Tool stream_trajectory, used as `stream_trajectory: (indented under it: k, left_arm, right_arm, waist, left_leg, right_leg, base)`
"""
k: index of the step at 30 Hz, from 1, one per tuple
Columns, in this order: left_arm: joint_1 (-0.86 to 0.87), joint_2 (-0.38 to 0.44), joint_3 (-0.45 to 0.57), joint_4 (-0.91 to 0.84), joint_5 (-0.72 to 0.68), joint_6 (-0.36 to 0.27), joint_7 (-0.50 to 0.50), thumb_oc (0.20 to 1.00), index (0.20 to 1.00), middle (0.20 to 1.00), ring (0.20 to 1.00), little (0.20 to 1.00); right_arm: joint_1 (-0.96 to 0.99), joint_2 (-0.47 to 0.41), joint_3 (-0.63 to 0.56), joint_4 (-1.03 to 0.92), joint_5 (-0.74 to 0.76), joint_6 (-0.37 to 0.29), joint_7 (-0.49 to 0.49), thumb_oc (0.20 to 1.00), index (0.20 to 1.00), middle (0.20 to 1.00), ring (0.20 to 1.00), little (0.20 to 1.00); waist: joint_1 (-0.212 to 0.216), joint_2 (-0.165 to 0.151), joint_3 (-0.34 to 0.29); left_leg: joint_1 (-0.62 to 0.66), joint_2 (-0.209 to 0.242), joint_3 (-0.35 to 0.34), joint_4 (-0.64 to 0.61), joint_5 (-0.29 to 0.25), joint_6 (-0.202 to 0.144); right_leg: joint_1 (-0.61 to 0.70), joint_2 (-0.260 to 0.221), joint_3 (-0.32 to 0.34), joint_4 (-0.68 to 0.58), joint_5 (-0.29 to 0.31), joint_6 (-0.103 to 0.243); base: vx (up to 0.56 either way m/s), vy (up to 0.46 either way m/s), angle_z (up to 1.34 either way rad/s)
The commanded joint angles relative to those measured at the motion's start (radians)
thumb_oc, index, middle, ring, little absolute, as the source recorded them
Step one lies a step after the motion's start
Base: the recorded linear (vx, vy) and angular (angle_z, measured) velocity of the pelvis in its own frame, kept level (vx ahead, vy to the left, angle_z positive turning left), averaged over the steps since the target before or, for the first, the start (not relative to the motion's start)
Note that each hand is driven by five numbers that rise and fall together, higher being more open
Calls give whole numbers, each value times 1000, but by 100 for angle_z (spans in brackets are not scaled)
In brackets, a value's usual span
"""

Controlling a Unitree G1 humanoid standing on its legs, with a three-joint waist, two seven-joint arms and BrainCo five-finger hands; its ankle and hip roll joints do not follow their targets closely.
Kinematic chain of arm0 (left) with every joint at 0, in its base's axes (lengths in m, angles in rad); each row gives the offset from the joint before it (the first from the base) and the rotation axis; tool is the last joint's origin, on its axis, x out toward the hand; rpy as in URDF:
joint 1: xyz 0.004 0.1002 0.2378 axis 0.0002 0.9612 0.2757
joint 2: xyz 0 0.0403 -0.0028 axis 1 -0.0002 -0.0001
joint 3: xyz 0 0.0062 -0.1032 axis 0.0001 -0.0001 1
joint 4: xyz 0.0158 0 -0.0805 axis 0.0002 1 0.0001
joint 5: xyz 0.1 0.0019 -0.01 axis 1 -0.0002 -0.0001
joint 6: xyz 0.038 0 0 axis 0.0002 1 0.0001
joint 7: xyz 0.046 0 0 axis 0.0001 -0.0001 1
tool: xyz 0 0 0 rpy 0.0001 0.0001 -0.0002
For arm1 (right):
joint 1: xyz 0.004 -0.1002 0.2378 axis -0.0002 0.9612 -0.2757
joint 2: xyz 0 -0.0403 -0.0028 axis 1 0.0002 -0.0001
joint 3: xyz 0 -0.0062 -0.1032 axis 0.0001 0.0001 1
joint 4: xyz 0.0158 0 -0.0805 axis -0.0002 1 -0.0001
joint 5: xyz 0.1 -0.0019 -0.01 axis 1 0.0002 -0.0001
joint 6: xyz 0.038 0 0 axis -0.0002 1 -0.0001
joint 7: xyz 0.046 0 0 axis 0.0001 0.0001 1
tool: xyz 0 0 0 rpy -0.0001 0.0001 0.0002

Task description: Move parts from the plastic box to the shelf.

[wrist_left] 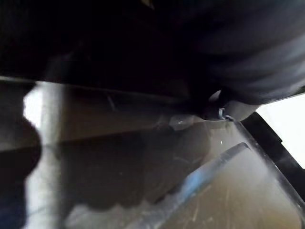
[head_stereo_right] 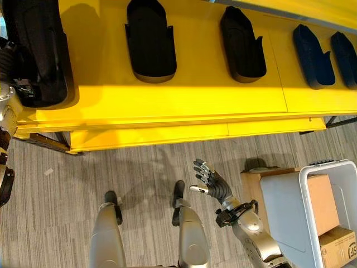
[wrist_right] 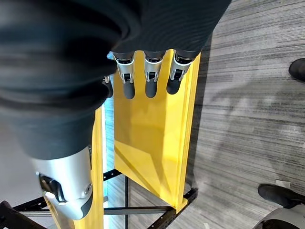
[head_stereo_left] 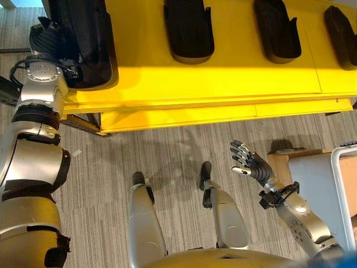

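Now the left hand (head_stereo_left: 47, 34) reaches onto the far left end of the yellow shelf (head_stereo_left: 223, 84), beside a black part (head_stereo_left: 83, 39) lying long-way front to back; its fingers are hidden. Near right, the empty right hand (head_stereo_right: 211, 181) spreads its fingers beside the plastic box (head_stereo_right: 312, 206).

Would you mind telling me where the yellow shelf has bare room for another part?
The yellow shelf is bare between the black parts, and along its front edge. The far left is crowded: a black part lies there against the left robot hand.
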Motion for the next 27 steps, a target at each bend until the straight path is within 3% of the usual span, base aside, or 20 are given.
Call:
stream_trajectory:
  k: [1, 3, 21, 22, 23, 27]
  left_arm:
    - [-97, 77, -2, 21, -26, -70, 6, 200, 200, 200, 200, 200]
    - [-106, 86, -2, 29, -36, -69, 4, 200, 200, 200, 200, 200]
    - [-151, 126, -12, 70, -68, -68, -3, 200, 200, 200, 200, 200]
    - [-151, 126, -12, 71, -68, -68, -3, 332, 332, 332, 332, 332]
    - [-154, 126, -11, 72, -69, -68, -2, 1000, 1000, 1000, 1000, 1000]
    - [-155, 123, -9, 66, -82, -74, -2, 1000, 1000, 1000, 1000, 1000]
  right_arm:
    - [43, -37, -58, -47, 27, -31, 10, 1000, 1000, 1000, 1000, 1000]
    - [47, -36, -61, -44, 31, -31, 10, 1000, 1000, 1000, 1000, 1000]
    - [77, -38, -74, -47, 29, -25, 22, 1000, 1000, 1000, 1000, 1000]
    - [78, -38, -74, -47, 29, -25, 22, 1000, 1000, 1000, 1000, 1000]
    - [79, -40, -75, -48, 31, -25, 24, 1000, 1000, 1000, 1000, 1000]
    - [80, -42, -77, -48, 28, -25, 26, 1000, 1000, 1000, 1000, 1000]
  waist:
    - [18, 2, -72]
    - [20, 3, -75]
    - [15, -5, -89]
    - [15, -5, -90]
    - [14, -5, -91]
    - [15, -2, -89]
  left_leg:
    - [-12, 15, 0, 15, 14, -7]
    - [-3, 24, -4, 26, -19, -14]
    - [-47, 25, 5, 75, -42, -9]
    - [-48, 25, 5, 75, -42, -9]
    - [-47, 24, 7, 75, -43, -9]
    - [-51, 26, 7, 84, -47, -9]
  right_leg:
    - [79, -76, 29, 28, -40, 101]
    - [95, -68, 34, 15, -49, 108]
    - [106, -81, 41, -53, 2, 118]
    - [106, -81, 41, -53, 2, 118]
    - [106, -82, 43, -53, 2, 118]
    - [102, -84, 43, -49, 1, 117]
  base:
    - [0, 0, 0]
    - [49, 8, -1]
    - [2, 8, -2]
    - [0, 0, 0]
    - [0, 0, 0]
    - [3, 10, -3]
